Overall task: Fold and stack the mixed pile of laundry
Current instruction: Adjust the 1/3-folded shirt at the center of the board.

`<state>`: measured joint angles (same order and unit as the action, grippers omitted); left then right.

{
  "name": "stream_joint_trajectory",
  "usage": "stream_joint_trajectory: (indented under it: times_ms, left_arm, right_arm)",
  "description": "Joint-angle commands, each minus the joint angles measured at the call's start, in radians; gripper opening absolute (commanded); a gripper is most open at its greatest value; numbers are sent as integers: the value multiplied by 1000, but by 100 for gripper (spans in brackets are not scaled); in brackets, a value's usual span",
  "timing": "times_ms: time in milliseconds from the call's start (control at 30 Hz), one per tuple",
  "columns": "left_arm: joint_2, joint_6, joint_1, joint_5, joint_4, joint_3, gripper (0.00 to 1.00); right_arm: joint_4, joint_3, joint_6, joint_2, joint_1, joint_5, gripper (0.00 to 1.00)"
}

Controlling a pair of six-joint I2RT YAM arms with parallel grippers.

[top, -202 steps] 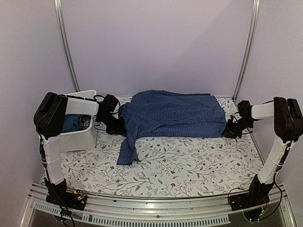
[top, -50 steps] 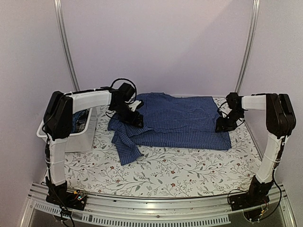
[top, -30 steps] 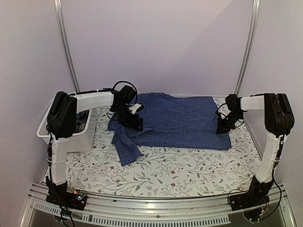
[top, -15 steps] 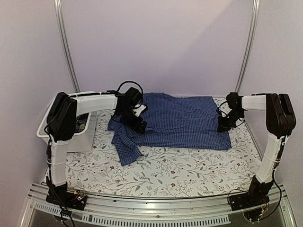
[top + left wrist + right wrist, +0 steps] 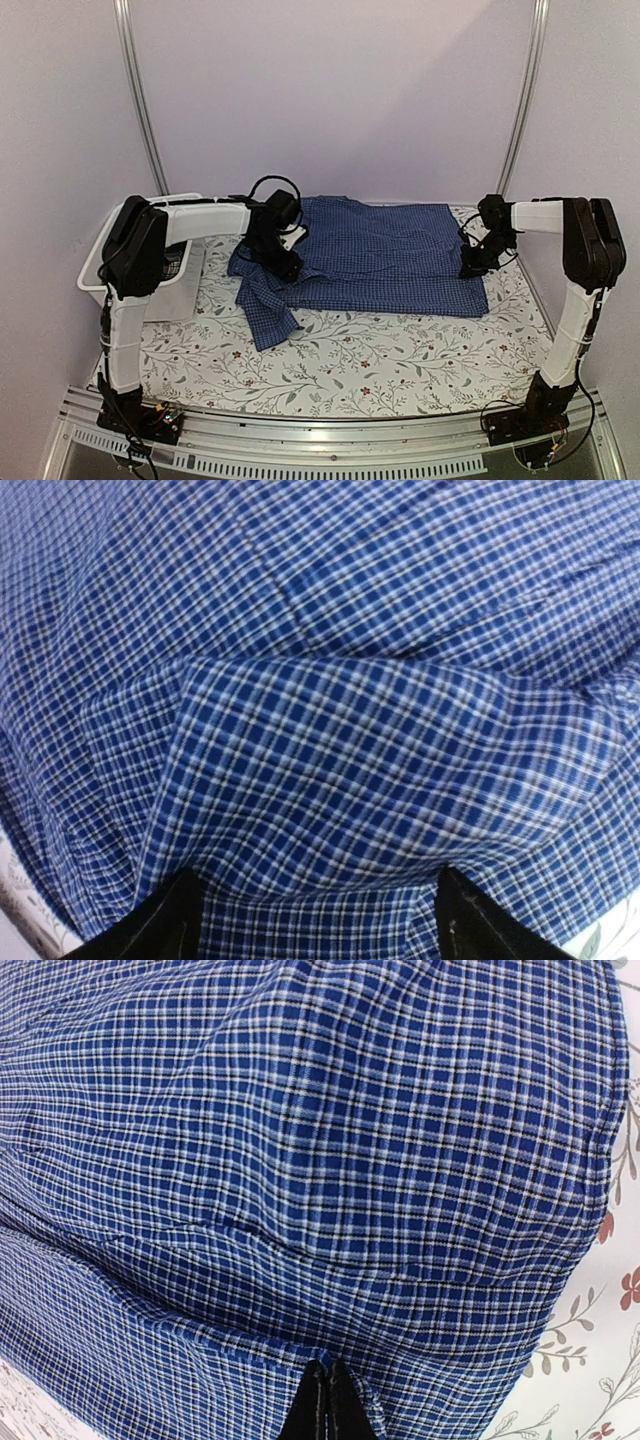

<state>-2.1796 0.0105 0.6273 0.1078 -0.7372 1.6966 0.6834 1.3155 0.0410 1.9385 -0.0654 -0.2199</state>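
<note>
The checked shirt (image 5: 380,255) lies spread over the far half of the tabletop (image 5: 400,365). It is light, limp cloth that will likely sag and crease under any pull, so a hem or seam looks a better hold than the flat middle. The left gripper (image 5: 285,262) is spread wide, straddling a raised ridge of fabric near the shirt's left shoulder, just above the loose sleeve (image 5: 262,318). The right gripper (image 5: 470,268) is clenched at the right-hand hem, apparently nipping its edge.

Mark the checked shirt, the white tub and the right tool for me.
checked shirt (image 5: 390,250), top view, flat middle.
white tub (image 5: 180,298), top view, front wall.
right tool (image 5: 322,1388), right wrist view, between closed fingertips.
</note>
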Motion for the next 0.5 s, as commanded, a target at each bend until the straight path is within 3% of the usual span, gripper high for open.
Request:
stream_joint_trajectory:
  times_ms: [0,467]
  left_arm:
    - [20,11,-10,95,0,-36,82]
    - [169,186,-146,-98,25,-135,85]
  right_arm:
    - [-2,-3,-9,-43,-5,5,0]
    - [-11,-20,-11,-50,-6,11,0]
